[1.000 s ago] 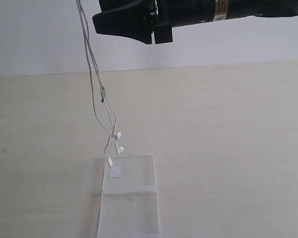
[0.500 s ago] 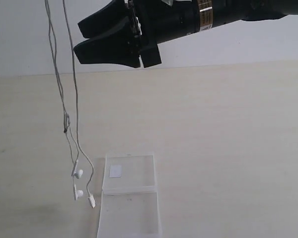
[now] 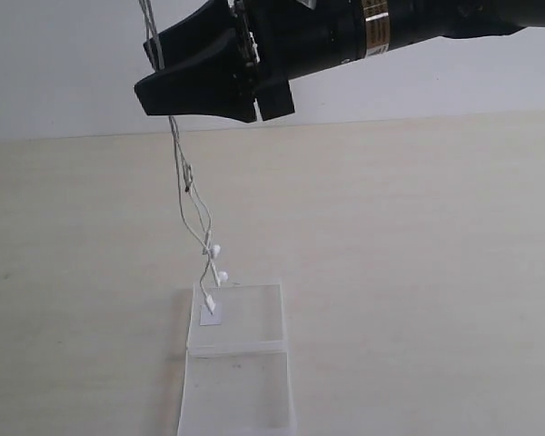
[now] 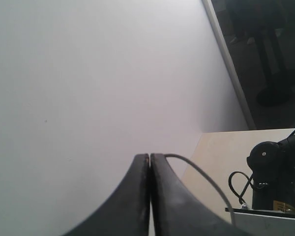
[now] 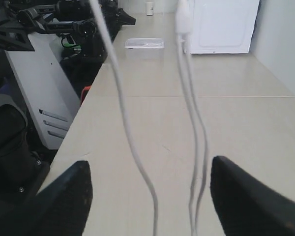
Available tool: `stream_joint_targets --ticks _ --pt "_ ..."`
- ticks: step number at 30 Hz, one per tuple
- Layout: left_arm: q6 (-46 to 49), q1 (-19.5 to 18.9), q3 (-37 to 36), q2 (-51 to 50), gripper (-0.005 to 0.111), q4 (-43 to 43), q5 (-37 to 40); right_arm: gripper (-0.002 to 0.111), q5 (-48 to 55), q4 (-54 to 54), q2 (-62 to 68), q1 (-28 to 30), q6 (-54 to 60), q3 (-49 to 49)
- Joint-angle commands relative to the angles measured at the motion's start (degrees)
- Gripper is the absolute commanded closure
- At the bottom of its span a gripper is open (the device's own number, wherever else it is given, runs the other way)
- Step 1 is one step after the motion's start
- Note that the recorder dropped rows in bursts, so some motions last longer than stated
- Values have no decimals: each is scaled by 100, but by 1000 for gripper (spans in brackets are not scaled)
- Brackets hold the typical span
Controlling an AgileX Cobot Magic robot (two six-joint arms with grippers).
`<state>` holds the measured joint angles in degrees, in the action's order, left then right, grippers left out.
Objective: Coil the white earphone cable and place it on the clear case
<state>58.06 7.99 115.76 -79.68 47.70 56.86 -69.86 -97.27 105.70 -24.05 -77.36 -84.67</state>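
I see the right gripper [image 3: 145,68] high over the pale wood-look table [image 3: 418,272], jaws spread wide, gripping nothing. The white earphone cable [image 3: 183,177] drops in from above the frame and hangs between them. The left gripper [image 4: 149,156] is clenched tight, with white wall [image 4: 88,73] behind it. I can't tell if cable is pinched there. The earbuds [image 3: 216,248] dangle at the far left corner of the clear case [image 3: 241,372], which lies open flat on the table, sticker [image 3: 211,314] on its far half. Contact unclear.
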Motion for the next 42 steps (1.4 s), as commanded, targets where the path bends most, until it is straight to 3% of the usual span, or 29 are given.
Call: stream_joint_targets --ticks 1,22,36,42 --pt "25 -14 33 -14 107 24 -37 42 -10 135 -24 -65 130 -40" --pt "52 -14 33 -14 107 275 -27 46 -10 148 113 -196 392 -30" --pt "495 -14 33 -183 107 711 384 46 -10 126 113 -196 375 -30" --pt "541 -14 33 -186 107 690 384 59 -10 0 113 -196 386 -30"
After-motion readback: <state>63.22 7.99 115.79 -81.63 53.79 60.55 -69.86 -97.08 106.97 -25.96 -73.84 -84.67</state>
